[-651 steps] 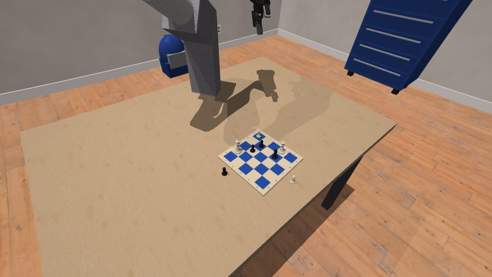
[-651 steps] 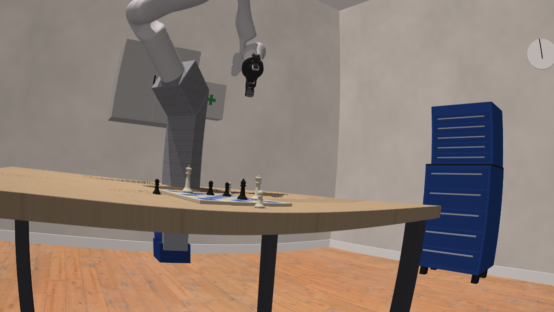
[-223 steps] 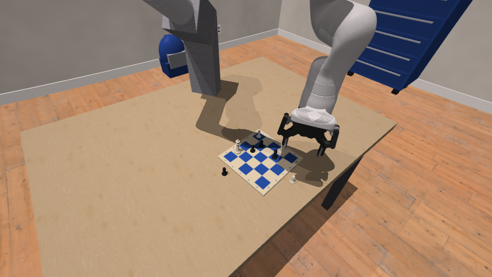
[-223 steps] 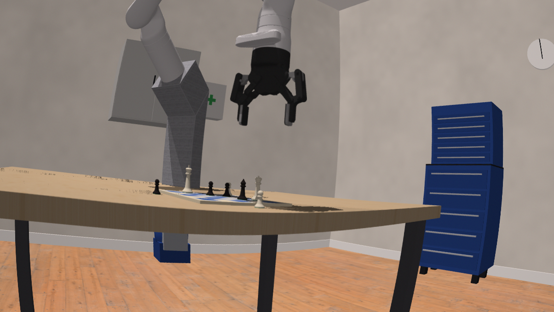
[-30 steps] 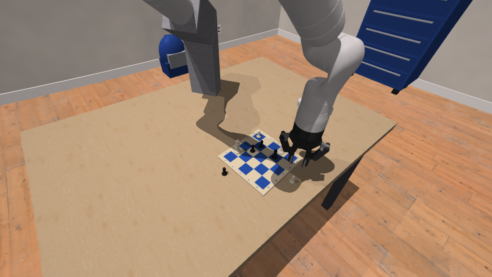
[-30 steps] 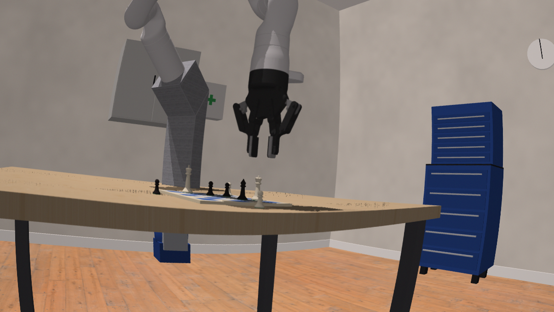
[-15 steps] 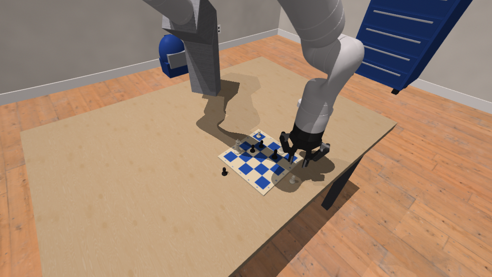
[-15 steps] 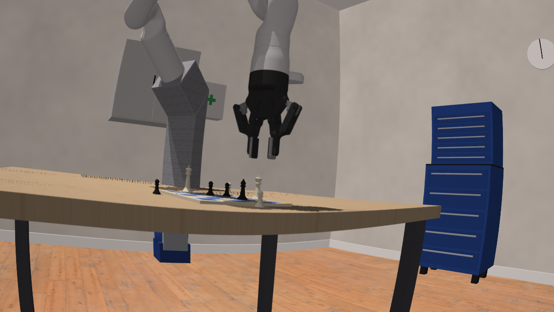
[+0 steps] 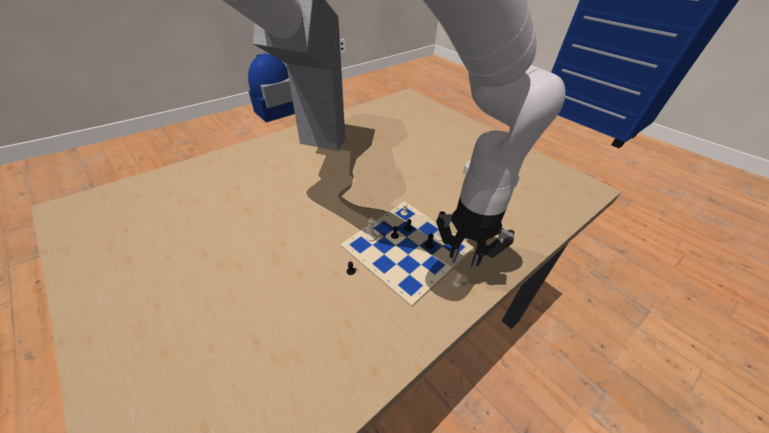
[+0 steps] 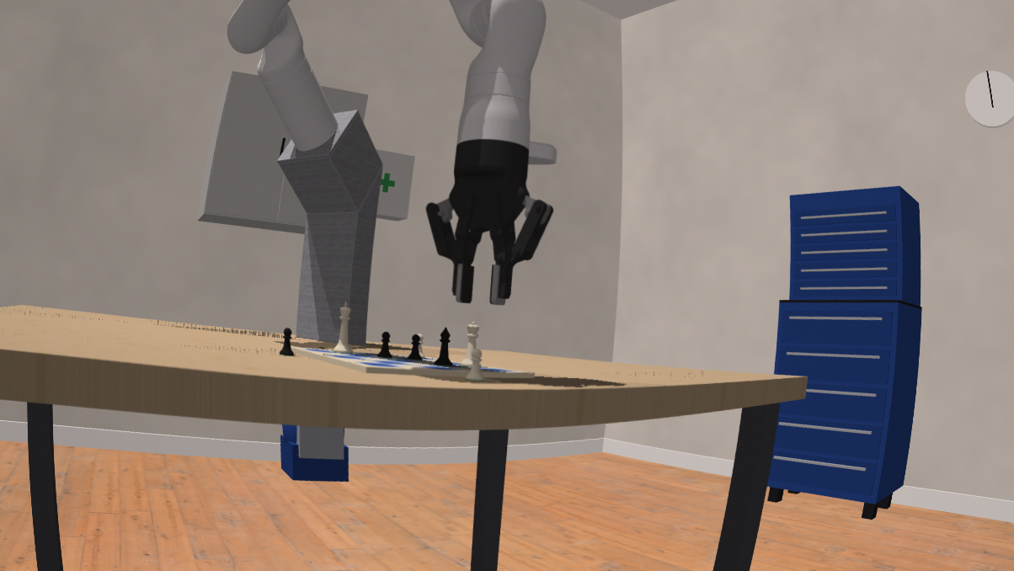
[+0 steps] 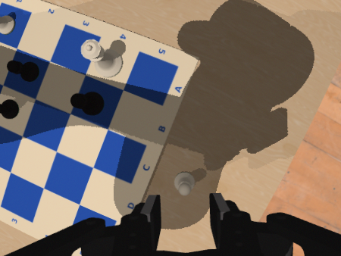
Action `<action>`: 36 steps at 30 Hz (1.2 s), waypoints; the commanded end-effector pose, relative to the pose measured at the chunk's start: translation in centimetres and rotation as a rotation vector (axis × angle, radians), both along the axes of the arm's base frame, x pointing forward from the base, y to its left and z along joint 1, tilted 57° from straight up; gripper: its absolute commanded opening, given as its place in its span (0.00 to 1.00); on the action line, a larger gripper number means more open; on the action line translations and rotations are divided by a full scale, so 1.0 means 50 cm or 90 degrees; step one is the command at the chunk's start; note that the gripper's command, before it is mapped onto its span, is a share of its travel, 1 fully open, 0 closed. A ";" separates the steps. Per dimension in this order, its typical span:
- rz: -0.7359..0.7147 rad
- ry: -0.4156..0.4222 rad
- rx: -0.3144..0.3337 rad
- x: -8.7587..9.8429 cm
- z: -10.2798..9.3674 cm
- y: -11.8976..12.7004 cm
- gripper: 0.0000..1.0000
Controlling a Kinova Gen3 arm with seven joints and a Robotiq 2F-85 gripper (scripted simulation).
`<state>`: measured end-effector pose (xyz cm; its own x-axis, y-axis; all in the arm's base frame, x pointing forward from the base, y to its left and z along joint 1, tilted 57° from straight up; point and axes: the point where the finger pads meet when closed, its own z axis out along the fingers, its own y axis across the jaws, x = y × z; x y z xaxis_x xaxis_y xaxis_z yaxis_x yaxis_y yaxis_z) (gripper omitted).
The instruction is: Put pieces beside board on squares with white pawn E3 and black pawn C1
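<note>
Jaws point(image 9: 465, 262) point(image 10: 482, 303) partly open, holding nothing, white king point(image 9: 371, 229) point(image 10: 344, 329) visible from top and exterior (outside wrist view)

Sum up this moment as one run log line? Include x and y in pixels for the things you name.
end effector point(image 9: 464, 262) point(image 10: 482, 303) point(image 11: 185, 209): partly open, empty | white pawn point(image 9: 456, 280) point(image 10: 476, 365) point(image 11: 184, 182): upright beside board | black pawn point(image 9: 350, 267) point(image 10: 286, 341): upright beside board
</note>
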<state>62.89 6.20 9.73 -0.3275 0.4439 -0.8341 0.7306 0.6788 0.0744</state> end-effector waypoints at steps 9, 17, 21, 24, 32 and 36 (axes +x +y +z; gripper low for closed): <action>-0.001 0.001 -0.001 0.021 -0.020 -0.021 0.34; -0.001 0.001 -0.001 0.031 -0.029 -0.031 0.34; -0.001 0.001 -0.001 0.036 -0.033 -0.036 0.34; -0.001 0.001 -0.001 0.039 -0.035 -0.038 0.34; -0.001 0.001 -0.001 0.043 -0.038 -0.041 0.34; -0.001 0.001 -0.001 0.043 -0.039 -0.042 0.34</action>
<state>65.03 4.03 7.80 -0.3274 0.4433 -0.8345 0.7329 0.6766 0.0719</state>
